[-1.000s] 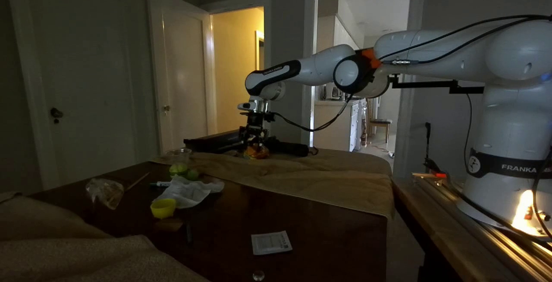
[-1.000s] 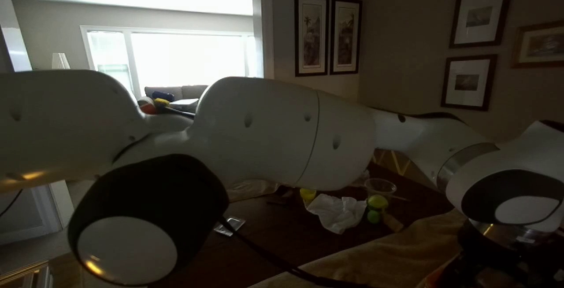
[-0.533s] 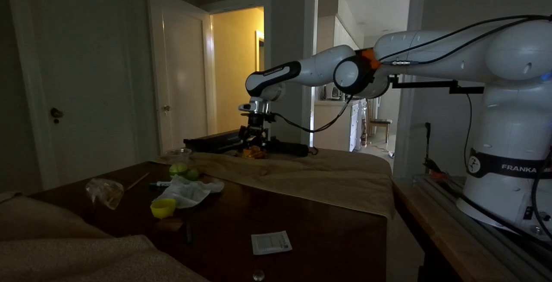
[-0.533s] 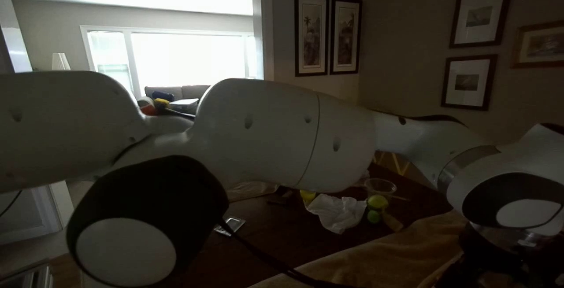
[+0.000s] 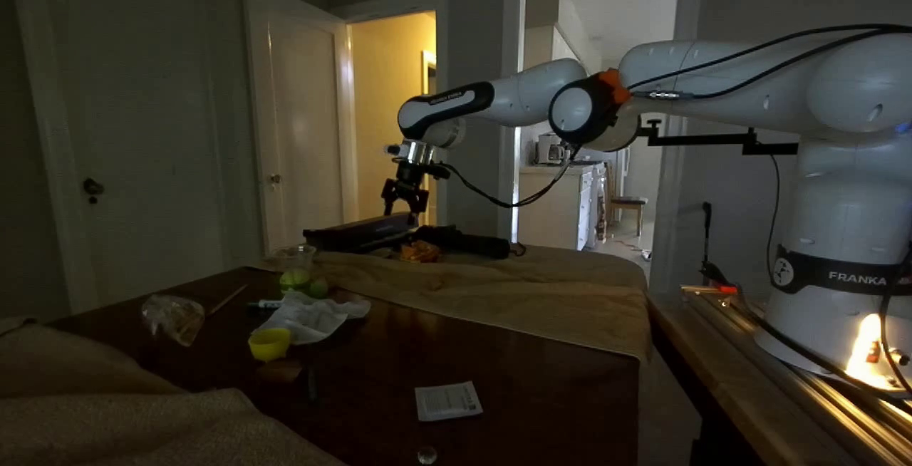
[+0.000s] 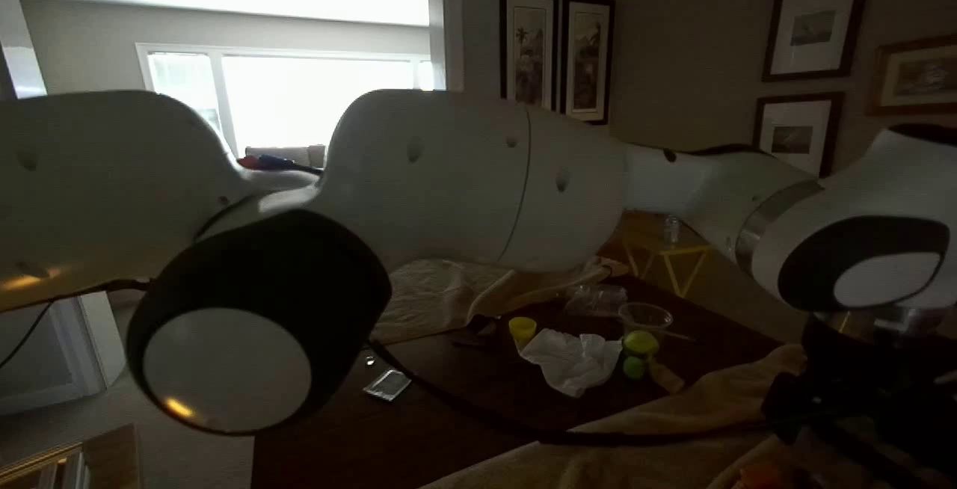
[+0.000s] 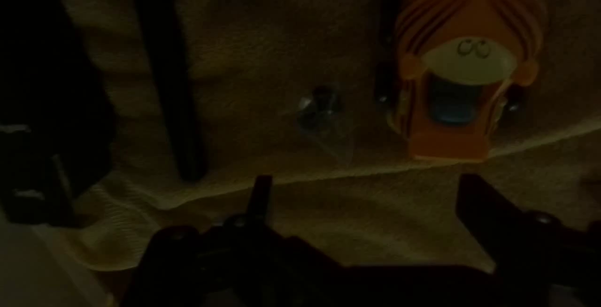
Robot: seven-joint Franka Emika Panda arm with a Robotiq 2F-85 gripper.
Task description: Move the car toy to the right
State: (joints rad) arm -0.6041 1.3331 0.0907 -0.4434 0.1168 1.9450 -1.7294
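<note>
The tool (image 7: 366, 180) is hanging above the tan cloth (image 5: 499, 302), and its two black fingers (image 7: 474, 199) are standing wide apart, released. The car toy (image 7: 462, 77) is sitting on the cloth, apart from the fingers, toward the upper right of the wrist view. It is showing an orange body, dark stripes, a pale oval patch with two curly marks, and a dark window. The cloth under it is looking fuzzy and wrinkly.

A small, clear, crinkly thing (image 7: 321, 110) is lying between the toy and a straight black bar (image 7: 167, 77). A big black shape (image 7: 51, 86) is lying past the bar, too dark to make out.

Farther out, the cloth is covering part of a dark, shiny desk (image 5: 541, 402). In both exterior views, two round green things (image 6: 634, 367) are resting near a clear cup (image 6: 647, 317). A crumpled white sheet (image 5: 313, 320) is lying just beside them, spreading toward a smooth yellow cup (image 5: 269, 346). A thin stick (image 5: 228, 298) is lying close to a see-through bag (image 5: 173, 318). A flat, square packet (image 5: 449, 400) and a little clear ball (image 5: 427, 455) are lying well apart from the toy. In an exterior view, the big white arm (image 6: 478, 182) is hiding much of the desk.
</note>
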